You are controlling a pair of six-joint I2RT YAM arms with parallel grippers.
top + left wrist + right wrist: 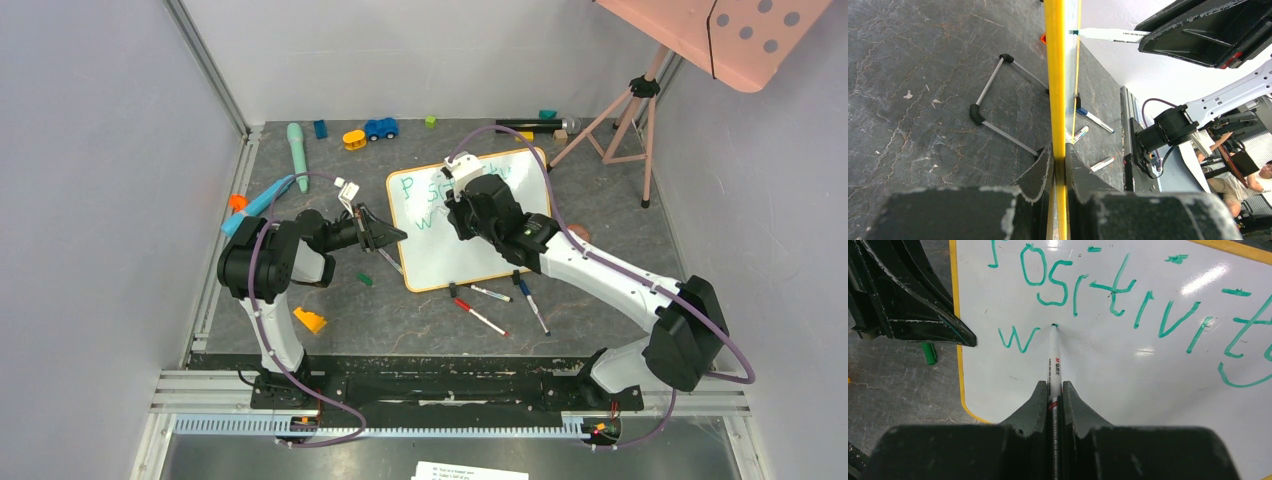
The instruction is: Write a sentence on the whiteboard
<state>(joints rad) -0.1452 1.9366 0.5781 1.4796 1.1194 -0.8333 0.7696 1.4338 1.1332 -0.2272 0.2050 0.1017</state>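
The whiteboard (450,250) with its orange-yellow frame lies at the table's middle. Teal writing (1108,290) on it reads "Positivity" with a "w" (1018,338) started below. My left gripper (392,236) is shut on the board's left frame edge (1055,90), which I see edge-on. My right gripper (1054,387) is shut on a white marker (1053,360); its tip touches the board just right of the "w". In the top view the right gripper (462,195) hides much of the writing.
Three loose markers (490,305) lie by the board's near edge with its black clip feet (453,290). A green cap (364,279), orange wedge (309,320), toys along the back (380,128) and a pink tripod (620,120) surround the board.
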